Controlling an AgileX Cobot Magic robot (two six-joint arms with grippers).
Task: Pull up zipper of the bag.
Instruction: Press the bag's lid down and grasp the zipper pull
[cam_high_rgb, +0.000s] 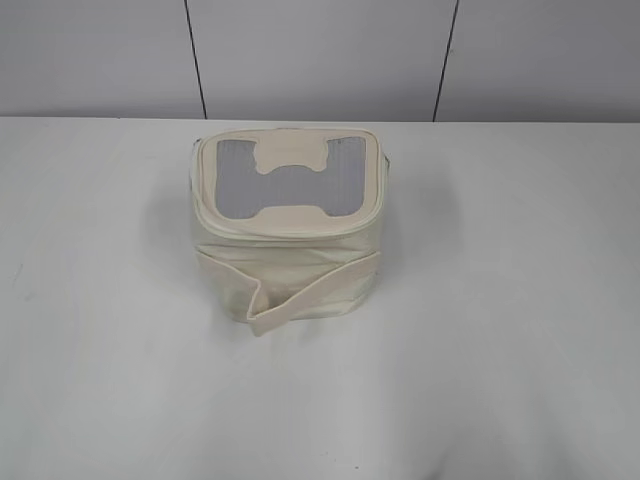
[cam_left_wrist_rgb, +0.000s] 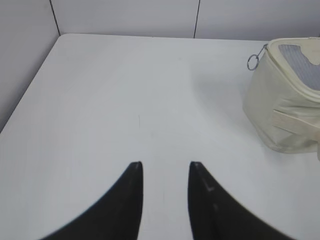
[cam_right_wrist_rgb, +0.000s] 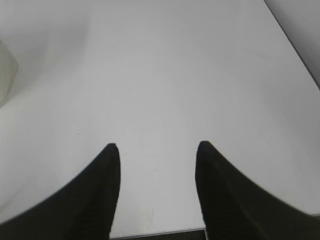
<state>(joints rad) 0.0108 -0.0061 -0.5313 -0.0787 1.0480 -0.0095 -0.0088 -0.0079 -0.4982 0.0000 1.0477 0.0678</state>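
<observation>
The cream bag (cam_high_rgb: 290, 235) stands in the middle of the white table, its lid with grey mesh and an H-shaped patch on top. A strap band wraps its front. The zipper (cam_high_rgb: 290, 232) runs round the lid's rim. In the left wrist view the bag (cam_left_wrist_rgb: 280, 110) is at the far right, with a silver ring pull (cam_left_wrist_rgb: 252, 62) hanging at its upper left corner. My left gripper (cam_left_wrist_rgb: 165, 165) is open and empty, well left of the bag. My right gripper (cam_right_wrist_rgb: 157, 146) is open and empty over bare table; a sliver of the bag (cam_right_wrist_rgb: 6, 75) shows at the left edge.
The white table (cam_high_rgb: 520, 330) ends at a grey panelled wall (cam_high_rgb: 320, 55) behind the bag. The table's left edge shows in the left wrist view (cam_left_wrist_rgb: 30, 95). Its front edge shows in the right wrist view (cam_right_wrist_rgb: 155, 232).
</observation>
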